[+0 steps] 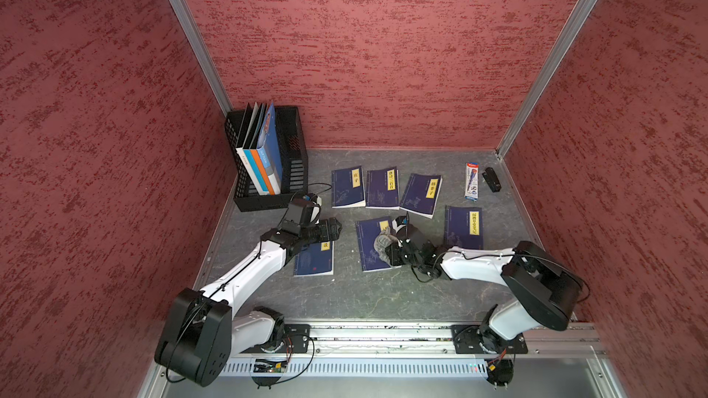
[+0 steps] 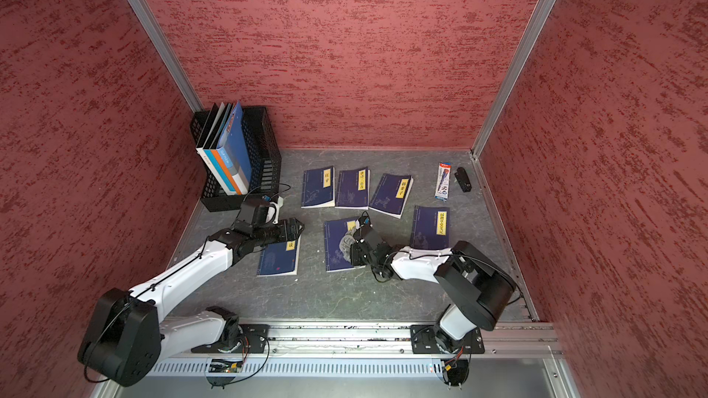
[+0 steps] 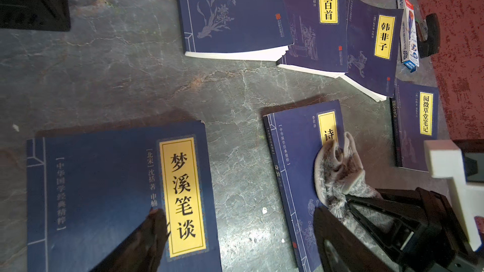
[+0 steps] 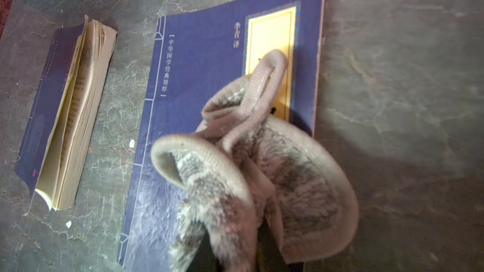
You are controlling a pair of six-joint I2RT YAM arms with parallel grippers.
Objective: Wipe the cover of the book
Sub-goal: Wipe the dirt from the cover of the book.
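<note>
The book (image 1: 367,250) under the cloth is dark blue with a yellow title label and lies flat at the front middle of the table. A grey fluffy cloth (image 1: 382,241) is bunched on its cover (image 4: 204,69), over part of the label. My right gripper (image 1: 394,250) is shut on the cloth (image 4: 262,168), which hides its fingers in the right wrist view. My left gripper (image 1: 334,228) stands open over the top corner of another blue book (image 1: 314,260). One of its fingers (image 3: 149,236) is over that book's cover (image 3: 104,192); whether it touches I cannot tell.
A black file basket (image 1: 295,170) with upright folders stands at the back left. Three more blue books (image 1: 382,188) lie in a back row and one (image 1: 463,227) to the right. A pen box (image 1: 471,181) and a black stapler (image 1: 492,179) lie at the back right. Red walls enclose the table.
</note>
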